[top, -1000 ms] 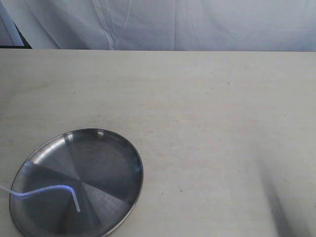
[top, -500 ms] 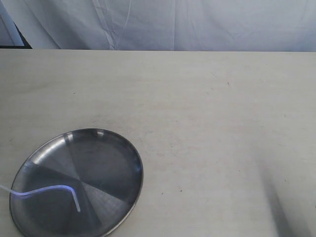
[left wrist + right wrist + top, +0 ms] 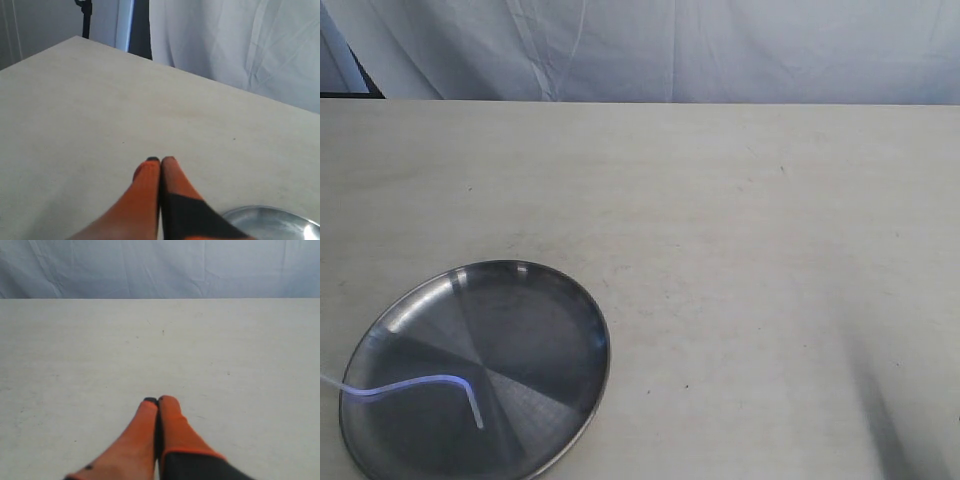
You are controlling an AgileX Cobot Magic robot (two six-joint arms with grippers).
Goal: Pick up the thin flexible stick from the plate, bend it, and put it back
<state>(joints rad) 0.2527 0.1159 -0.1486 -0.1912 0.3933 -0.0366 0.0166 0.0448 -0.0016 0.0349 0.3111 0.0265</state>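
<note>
The round steel plate (image 3: 535, 310) lies at the front left of the table in the exterior view. Across its near half rests the thin flexible stick (image 3: 415, 383), kinked and glowing pale blue-violet, with one end reaching past the plate's left rim. Neither gripper shows in the exterior view. The left wrist view has my left gripper (image 3: 160, 160) shut and empty above bare table, with the plate's rim (image 3: 260, 212) beside it. My right gripper (image 3: 157, 400) is shut with nothing in it, over bare table; no plate or stick shows in that view.
The pale tabletop (image 3: 740, 230) runs back to a white cloth backdrop (image 3: 720, 50). A dark stand (image 3: 140, 25) rises behind the table's far corner in the left wrist view. A soft shadow (image 3: 890, 420) lies at the front right.
</note>
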